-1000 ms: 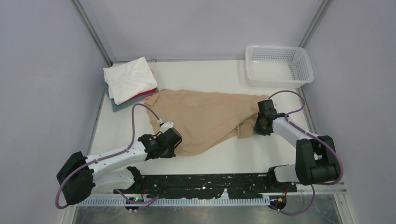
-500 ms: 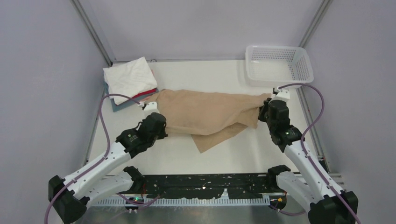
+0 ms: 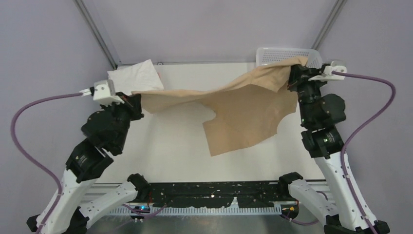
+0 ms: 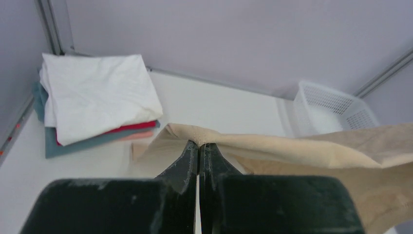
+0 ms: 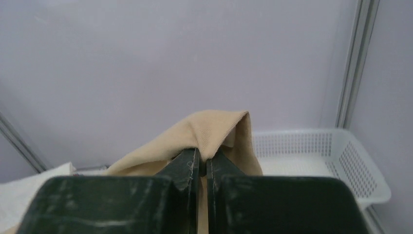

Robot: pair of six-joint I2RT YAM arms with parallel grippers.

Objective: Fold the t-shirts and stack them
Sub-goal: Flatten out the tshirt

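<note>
**poster_1:** The left gripper (image 3: pixel 132 97) is being clamped shut on one corner of the tan t-shirt (image 3: pixel 243 114), and the right gripper (image 3: pixel 293 74) is being clenched on the opposite corner. The shirt is being held up in the air, stretched between the two.

**poster_2:** Yep, so its long axis is being run straight from one gripper to the other. Most of the cloth is being let hang below, nearer the right gripper. My guess is it's being lined up for laying flat on the table (image 3: pixel 165 146) underneath.

**poster_1:** And the folded stack (image 3: pixel 136 78)?

**poster_2:** It's being seen just beyond the left gripper, well apart from the right one, which is being held by the basket (image 3: pixel 280 52). So the left arm is probably being favoured for the stacking bit.
</note>
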